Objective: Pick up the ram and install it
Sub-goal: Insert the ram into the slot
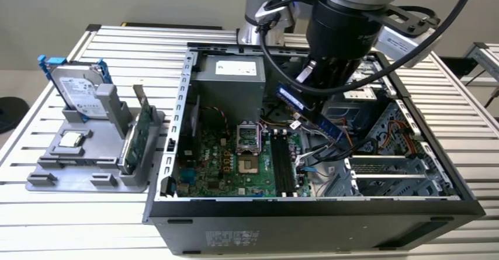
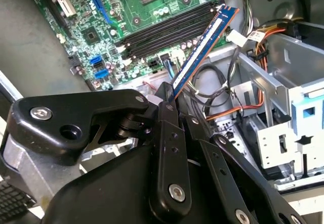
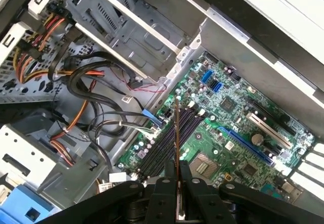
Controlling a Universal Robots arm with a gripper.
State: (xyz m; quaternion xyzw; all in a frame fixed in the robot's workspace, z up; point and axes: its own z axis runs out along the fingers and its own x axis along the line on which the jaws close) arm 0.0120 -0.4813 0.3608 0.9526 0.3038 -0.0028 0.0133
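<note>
Gripper [image 2: 169, 98] is clamped on the ram [image 2: 202, 44], a thin flat stick with a blue board and a pale label strip. It's held around its middle and tilted in the air over the open steel case [image 1: 312, 210]. In the first wrist view I see it edge-on, a thin line over the long black slots [image 3: 157, 150] on the green motherboard [image 3: 238, 102], not seated. The matte black bolted fingers [image 2: 169, 148] hide the stick's gripped middle. Glossy cables [image 3: 86, 77] are tangled beside the slots. The hard drive [image 1: 78, 90] and green card [image 1: 137, 137] stand in the grey holder [image 1: 70, 160] outside the case.
</note>
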